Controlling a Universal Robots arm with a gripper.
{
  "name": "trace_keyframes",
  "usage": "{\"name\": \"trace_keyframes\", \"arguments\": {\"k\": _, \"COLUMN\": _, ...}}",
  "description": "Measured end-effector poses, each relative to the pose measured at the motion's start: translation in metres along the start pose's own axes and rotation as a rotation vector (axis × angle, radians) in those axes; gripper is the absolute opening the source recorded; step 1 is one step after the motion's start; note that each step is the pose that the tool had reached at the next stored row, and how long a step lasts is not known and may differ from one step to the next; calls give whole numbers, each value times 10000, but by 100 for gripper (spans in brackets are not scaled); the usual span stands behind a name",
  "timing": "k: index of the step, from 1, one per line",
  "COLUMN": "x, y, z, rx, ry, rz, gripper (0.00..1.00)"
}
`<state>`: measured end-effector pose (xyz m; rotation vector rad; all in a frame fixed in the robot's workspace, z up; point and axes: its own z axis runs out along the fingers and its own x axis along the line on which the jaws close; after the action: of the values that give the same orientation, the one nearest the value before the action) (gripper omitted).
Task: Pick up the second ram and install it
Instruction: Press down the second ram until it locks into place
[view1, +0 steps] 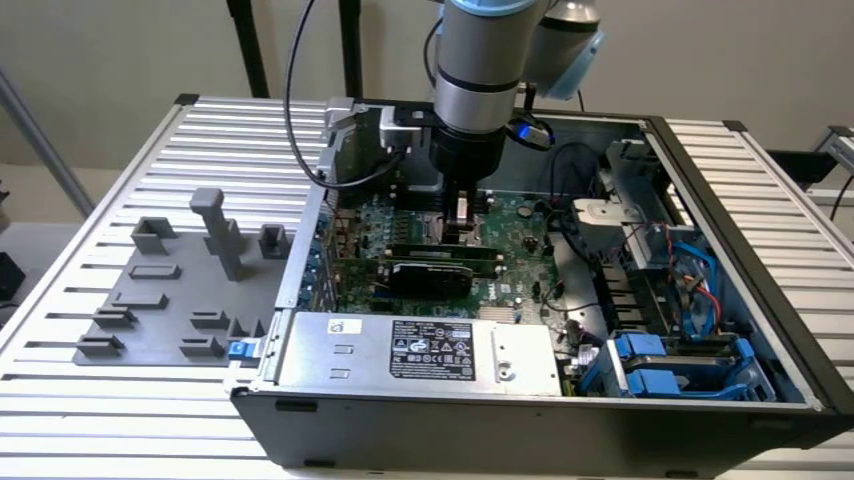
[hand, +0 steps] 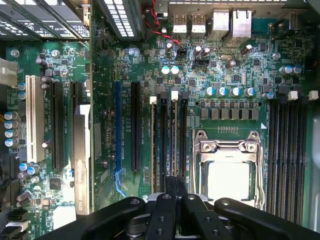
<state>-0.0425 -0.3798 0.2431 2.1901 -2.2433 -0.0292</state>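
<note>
Wrist view: second ram (hand: 173, 145) between shut gripper (hand: 175, 192) jaws.

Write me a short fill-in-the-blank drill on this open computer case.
1. The pincer is ____ on the second ram.
2. The second ram stands over the green ____.
3. In the exterior view, the grey fixture plate lies to the case's ____.

Missing words: shut; motherboard; left
</note>
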Motion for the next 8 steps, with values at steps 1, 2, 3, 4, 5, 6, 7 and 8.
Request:
{"name": "trace_keyframes", "arguments": {"k": 1, "x": 0, "y": 3, "z": 4, "rx": 12, "ry": 0, "rz": 2, "gripper": 11}}
{"name": "trace_keyframes", "arguments": {"k": 2, "x": 0, "y": 3, "z": 13, "rx": 14, "ry": 1, "rz": 1, "gripper": 11}}
{"name": "trace_keyframes", "arguments": {"k": 3, "x": 0, "y": 4, "z": 29, "rx": 19, "ry": 1, "rz": 0, "gripper": 11}}
{"name": "trace_keyframes", "arguments": {"k": 4, "x": -2, "y": 5, "z": 48, "rx": 25, "ry": -1, "rz": 1, "gripper": 11}}
{"name": "trace_keyframes", "arguments": {"k": 5, "x": -5, "y": 6, "z": 67, "rx": 28, "ry": -2, "rz": 1, "gripper": 11}}
{"name": "trace_keyframes", "arguments": {"k": 6, "x": -6, "y": 6, "z": 85, "rx": 29, "ry": 0, "rz": -1, "gripper": 11}}
{"name": "trace_keyframes", "arguments": {"k": 7, "x": -8, "y": 6, "z": 103, "rx": 31, "ry": 0, "rz": 0, "gripper": 11}}
{"name": "trace_keyframes", "arguments": {"k": 8, "x": -9, "y": 7, "z": 121, "rx": 31, "ry": 1, "rz": 0, "gripper": 11}}
